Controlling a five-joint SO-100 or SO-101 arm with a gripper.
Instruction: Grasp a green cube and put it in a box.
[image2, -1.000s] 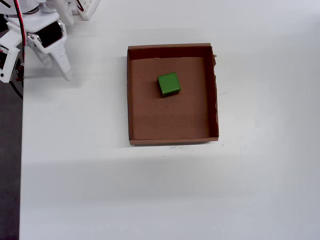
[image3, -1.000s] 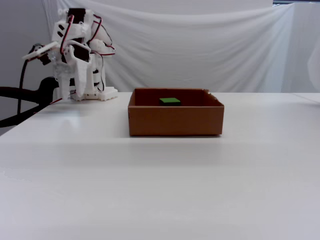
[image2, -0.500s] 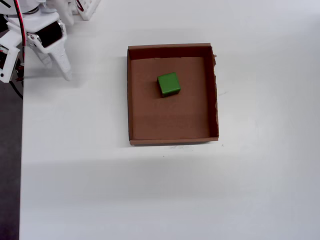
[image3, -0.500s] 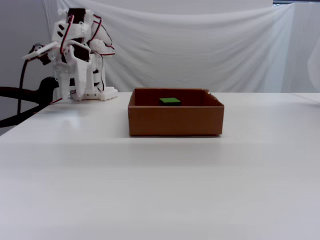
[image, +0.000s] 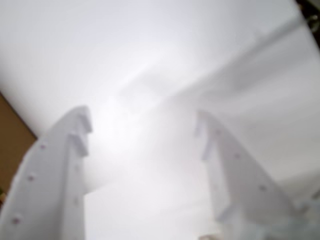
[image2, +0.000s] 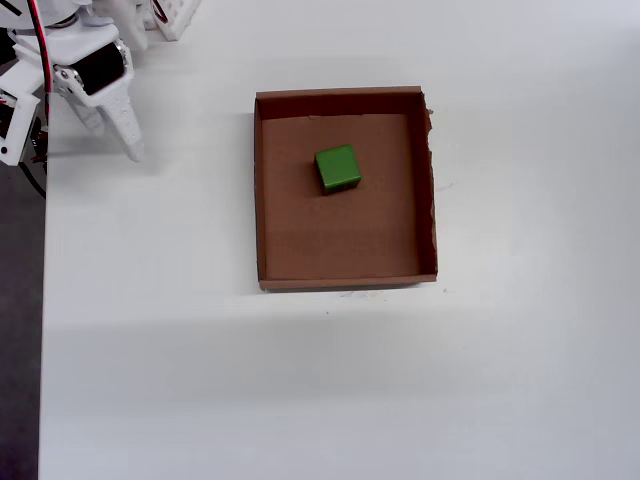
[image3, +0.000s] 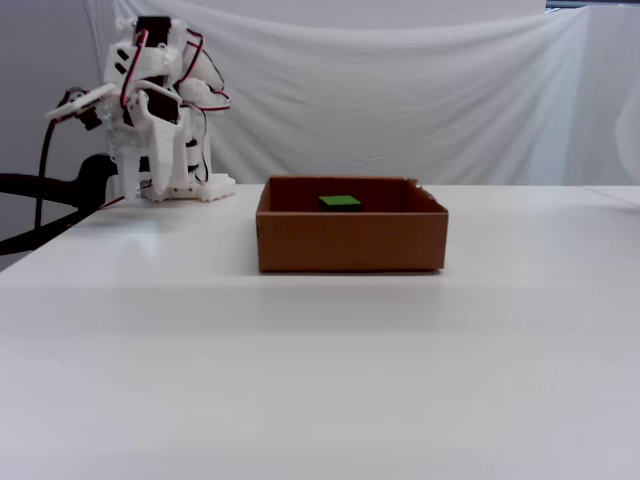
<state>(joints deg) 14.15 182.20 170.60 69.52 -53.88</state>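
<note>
One green cube (image2: 338, 168) sits inside the box (image2: 265, 200), on its brown floor a little above the middle of the tray in the overhead view, clear of all four walls. In the fixed view only the cube's top face (image3: 340, 202) shows over the near wall of the box (image3: 350, 241), which stands at the middle of the frame on the white counter (image3: 320, 370). The arm is folded up at the upper left of both these views, well apart from the box. Its hand (image2: 115, 135) is at the counter's left edge in the overhead view. In the wrist view the hand (image: 142, 122) has its two white fingers (image: 60, 165) spread wide with nothing between them, only blurred white counter, and a sliver of brown at the left edge.
</note>
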